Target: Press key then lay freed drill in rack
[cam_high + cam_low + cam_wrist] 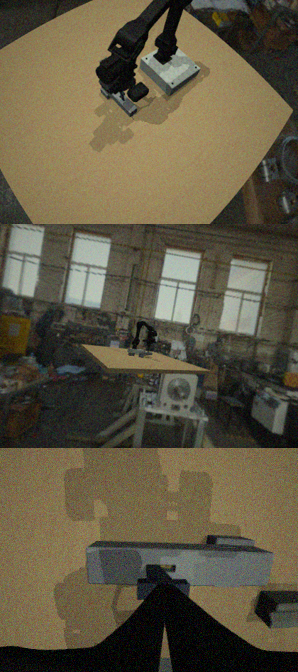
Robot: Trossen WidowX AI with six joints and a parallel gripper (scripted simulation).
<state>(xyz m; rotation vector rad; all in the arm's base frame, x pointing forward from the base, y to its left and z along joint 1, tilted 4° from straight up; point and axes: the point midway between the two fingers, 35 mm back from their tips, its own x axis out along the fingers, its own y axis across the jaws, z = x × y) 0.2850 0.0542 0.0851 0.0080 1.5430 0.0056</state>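
Observation:
My gripper [123,97] [164,591] is shut, its fingertips together and nothing seen between them. It points down at the middle of a long grey bar-shaped body [126,105] [225,569]. A small dark block sticks out from the bar's near side in the wrist view, partly behind the fingertips. A narrow slot with a yellowish spot [167,568] shows just beyond the tips. Whether the tips touch anything is unclear. Which parts are the key, drill and rack cannot be told for sure.
A small grey block [105,93] [231,541] lies against the bar's far side in the wrist view. A separate dark block [280,609] stands at the right edge. The arm rises from a pale box-like base [179,71] on the tan table [177,159] [113,360].

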